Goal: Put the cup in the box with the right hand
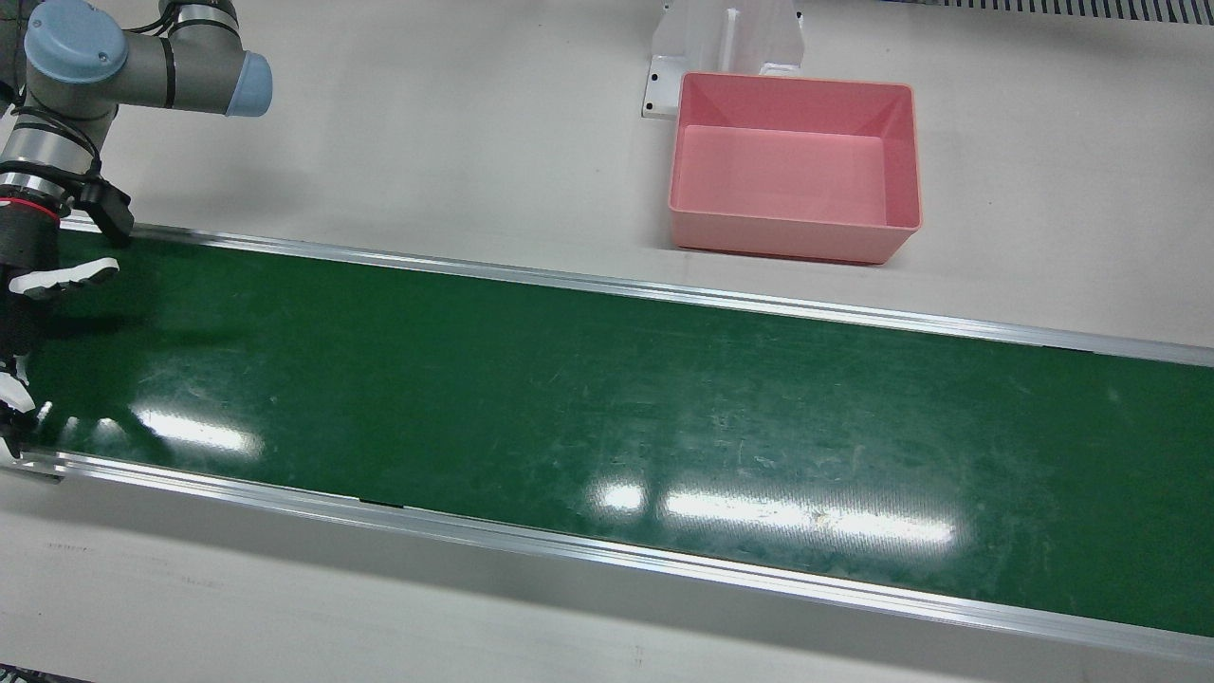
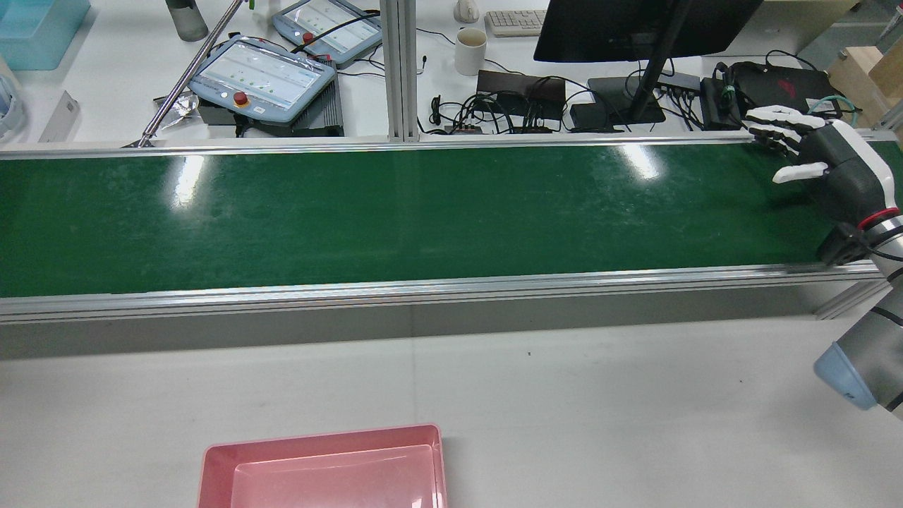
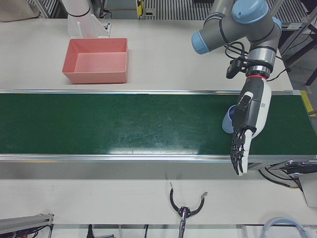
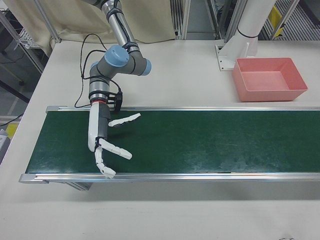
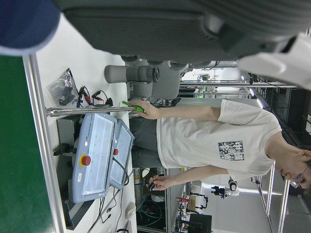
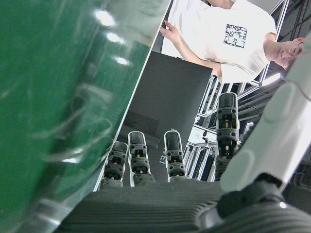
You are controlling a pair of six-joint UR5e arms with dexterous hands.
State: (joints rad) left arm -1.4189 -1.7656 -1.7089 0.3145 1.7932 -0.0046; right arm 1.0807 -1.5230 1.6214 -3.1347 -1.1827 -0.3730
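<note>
Blue cup (image 3: 227, 122) on green belt (image 3: 124, 129), at robot's left end, mostly hidden behind left hand (image 3: 246, 126). Upright or tipped: cannot tell.

Left hand hanging over belt just beside cup, fingers straight and nearly side by side, pointing at far rail (image 3: 148, 158), open and empty. Touching cup or not: cannot tell.

Right hand (image 4: 106, 144) at opposite end, low over belt, fingers fanned wide, empty. Nearly whole belt length between it and cup.

Pink box (image 3: 96, 60) empty, on table on near side of belt, between the two arms.

Risks, as judged:
- Left hand brushing cup, tipping or rolling it before pickup.
- Cup reaching right hand on its side; wide-spread fingers likely to push rather than wrap.
- Fingertips low enough to scrape belt or catch a rail.
- Carry from belt end to box long, crossing near rail; loose hold could drop cup short.
</note>
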